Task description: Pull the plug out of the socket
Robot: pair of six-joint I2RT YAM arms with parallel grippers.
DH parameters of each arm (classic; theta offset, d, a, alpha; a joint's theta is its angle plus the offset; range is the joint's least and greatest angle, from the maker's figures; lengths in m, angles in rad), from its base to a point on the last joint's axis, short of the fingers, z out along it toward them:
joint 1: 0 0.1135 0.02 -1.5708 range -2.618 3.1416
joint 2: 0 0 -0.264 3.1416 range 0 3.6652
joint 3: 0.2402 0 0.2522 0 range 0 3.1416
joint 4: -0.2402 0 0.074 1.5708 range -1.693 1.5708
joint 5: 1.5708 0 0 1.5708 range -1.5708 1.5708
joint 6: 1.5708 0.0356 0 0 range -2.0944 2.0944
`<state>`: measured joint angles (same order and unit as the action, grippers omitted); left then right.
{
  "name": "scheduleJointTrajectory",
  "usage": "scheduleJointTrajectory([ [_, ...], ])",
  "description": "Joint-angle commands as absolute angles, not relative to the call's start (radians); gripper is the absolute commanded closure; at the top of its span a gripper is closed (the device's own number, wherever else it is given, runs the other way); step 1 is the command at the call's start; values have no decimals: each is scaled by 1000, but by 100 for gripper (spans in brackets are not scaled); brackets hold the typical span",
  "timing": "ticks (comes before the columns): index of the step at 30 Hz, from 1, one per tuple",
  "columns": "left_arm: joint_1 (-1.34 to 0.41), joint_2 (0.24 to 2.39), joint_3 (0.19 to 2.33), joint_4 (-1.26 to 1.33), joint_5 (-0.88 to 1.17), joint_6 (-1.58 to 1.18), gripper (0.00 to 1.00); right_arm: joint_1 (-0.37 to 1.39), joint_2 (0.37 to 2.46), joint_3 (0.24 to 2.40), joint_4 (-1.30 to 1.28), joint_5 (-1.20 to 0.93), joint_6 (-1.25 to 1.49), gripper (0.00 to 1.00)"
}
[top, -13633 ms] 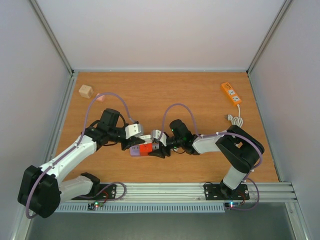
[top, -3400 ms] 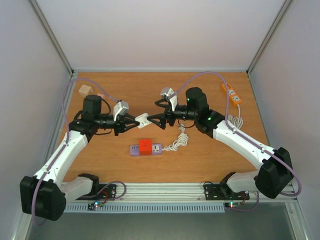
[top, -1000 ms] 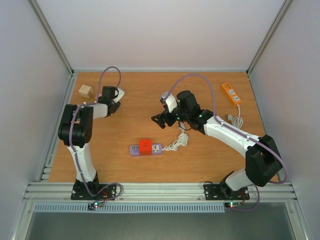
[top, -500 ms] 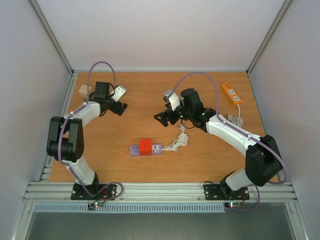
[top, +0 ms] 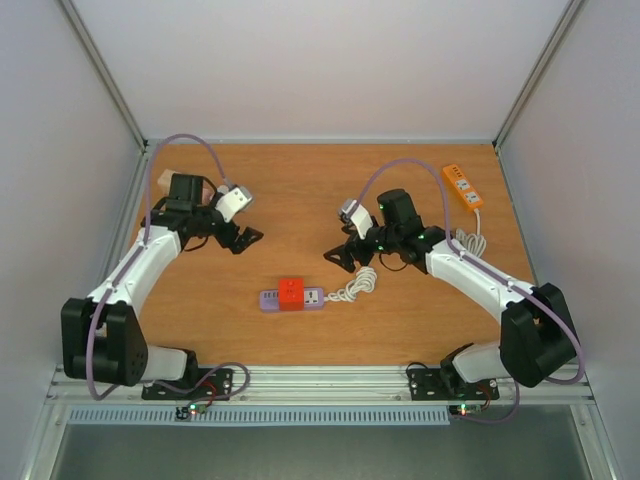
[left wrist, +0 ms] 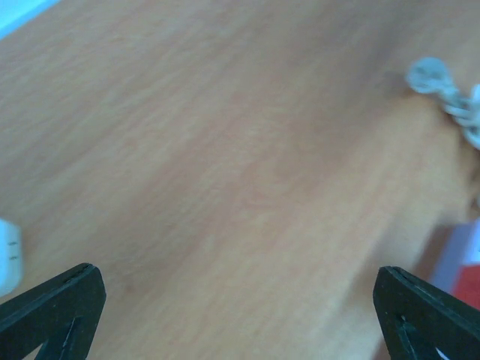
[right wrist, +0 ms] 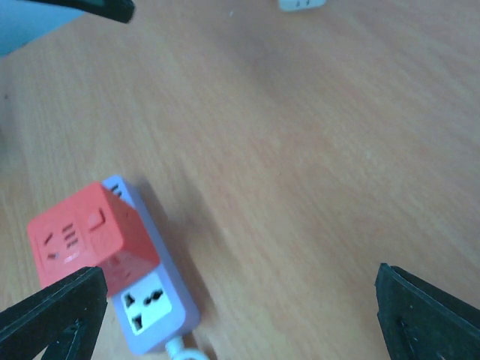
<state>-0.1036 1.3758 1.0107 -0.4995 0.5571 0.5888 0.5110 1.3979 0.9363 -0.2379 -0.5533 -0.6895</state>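
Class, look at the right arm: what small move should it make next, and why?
Probably lower the right fingers toward the red cube adapter: it still sits on the purple power strip, and those fingers are open and empty.

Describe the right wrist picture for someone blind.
A lilac power strip with a red cube adapter on it lies lower left on a wooden table. The right hand's black fingertips stand wide apart in the bottom corners, holding nothing; a white object peeks in at top.

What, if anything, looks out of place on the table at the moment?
Only a small white plug lying loose on the table, well apart from the purple socket strip; nothing looks spilled or damaged.
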Motion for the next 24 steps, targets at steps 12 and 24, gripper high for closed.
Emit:
scheduleJointTrajectory([
  [12,-286,1235,837,-622,715,752,0,505,1378,775,-215,-709,-925,2],
  [24,-473,1213,726,-528,604,809,0,510,1396,696,-126,-772,-956,2],
])
